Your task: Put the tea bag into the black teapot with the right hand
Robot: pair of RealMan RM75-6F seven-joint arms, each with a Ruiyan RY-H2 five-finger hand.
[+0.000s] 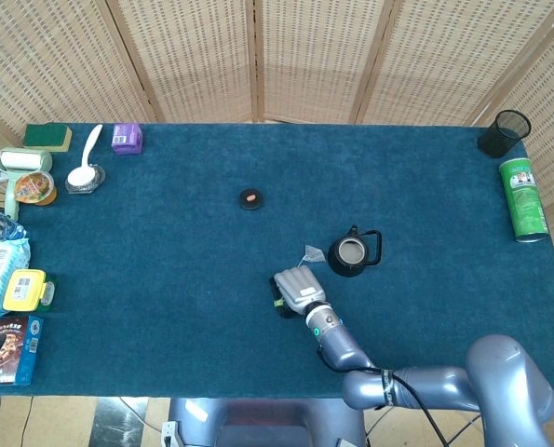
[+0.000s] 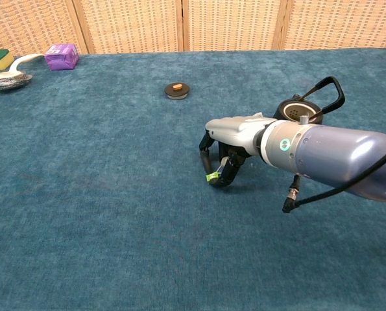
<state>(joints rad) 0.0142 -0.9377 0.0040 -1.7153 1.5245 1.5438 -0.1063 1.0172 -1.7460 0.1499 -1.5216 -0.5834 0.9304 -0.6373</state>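
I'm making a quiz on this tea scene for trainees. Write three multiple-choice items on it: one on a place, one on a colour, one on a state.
1. Where does the small round lid lie?
A. on the teapot
B. on the cloth, farther back and to the left of the teapot
C. in the mesh cup

2. What colour is the tag at the right hand's fingertips?
A. red
B. white
C. bright green

3. How is the black teapot?
A. upright, mouth uncovered
B. tipped over
C. closed with its lid

Key:
1 B: the lid lies alone on the blue cloth.
2 C: the right hand has a green tag at its fingertips.
3 A: the black teapot stands with its opening showing.
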